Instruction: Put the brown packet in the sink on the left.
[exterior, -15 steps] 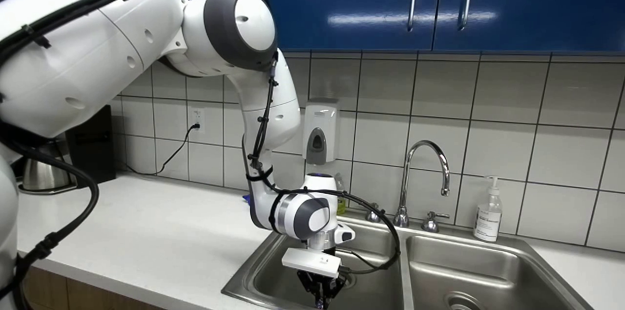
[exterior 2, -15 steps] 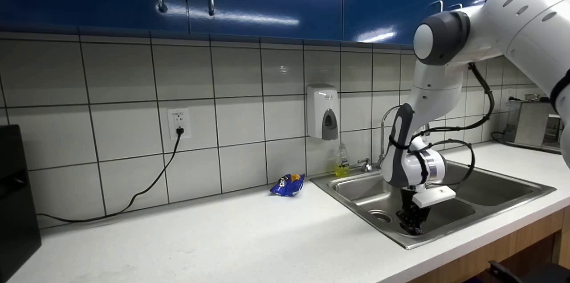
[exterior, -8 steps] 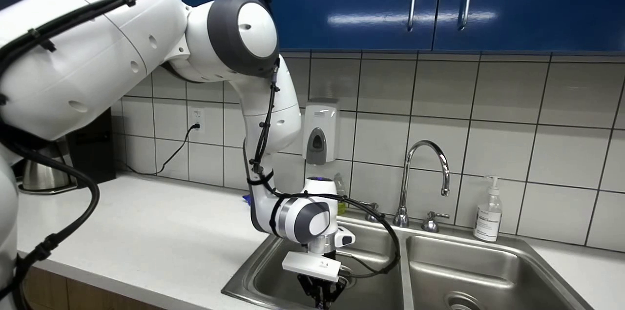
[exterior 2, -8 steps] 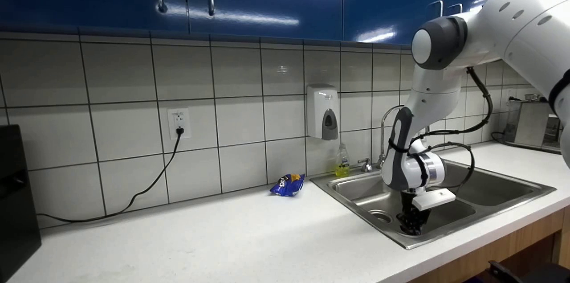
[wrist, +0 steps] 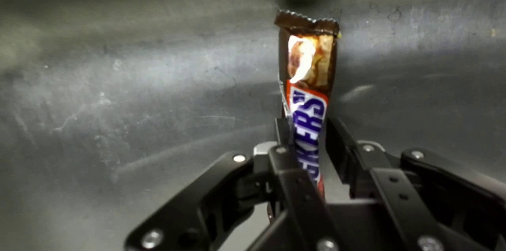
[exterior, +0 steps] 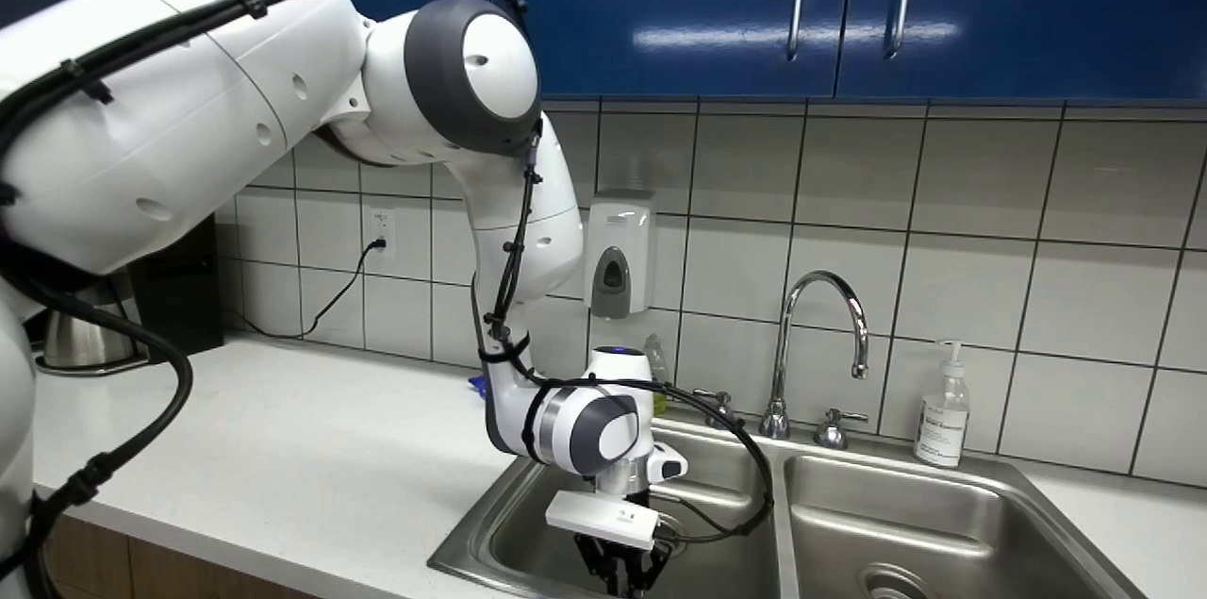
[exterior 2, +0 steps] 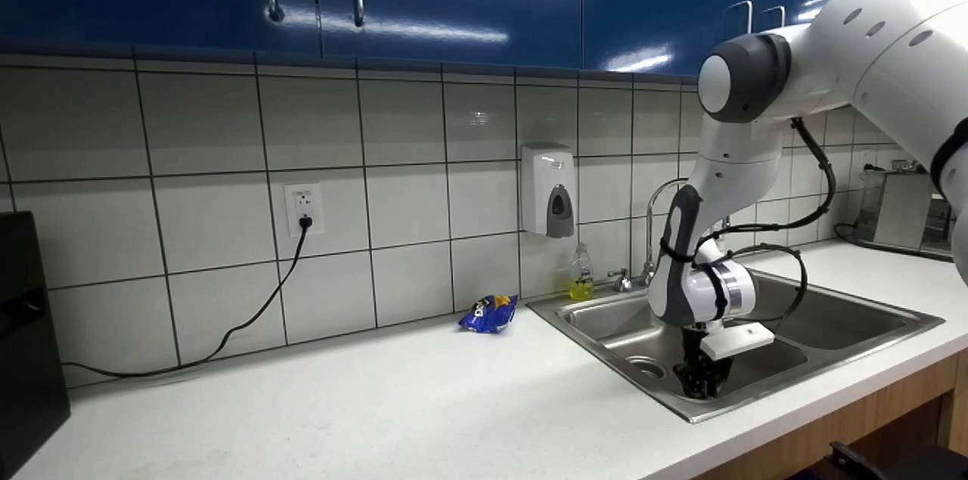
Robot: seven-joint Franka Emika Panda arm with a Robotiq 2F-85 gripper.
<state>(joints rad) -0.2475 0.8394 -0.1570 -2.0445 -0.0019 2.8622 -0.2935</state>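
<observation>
The brown Snickers packet (wrist: 308, 67) is in the wrist view, its crimped far end over the metal sink surface. Its near end runs down between my fingers and is partly hidden. My gripper (wrist: 308, 122) has its fingers on either side of the packet. The left finger is against or very close to it. A gap shows between the packet and the right finger. In both exterior views my gripper (exterior: 627, 571) (exterior 2: 699, 385) points down inside the left basin (exterior: 519, 533), the nearer basin (exterior 2: 616, 359) from the counter side. The packet cannot be made out there.
A divider (exterior: 785, 533) separates the right basin (exterior: 896, 519). The faucet (exterior: 783, 354) rises behind the sink. A pump bottle (exterior: 943, 420) stands at the back right. A yellow soap bottle (exterior 2: 581, 280) and a blue chip bag (exterior 2: 490, 315) are on the counter side.
The arm has come down slightly, so the gripper sits a little lower in the basin. The fingers look a little farther apart than before. The other objects have not moved.
</observation>
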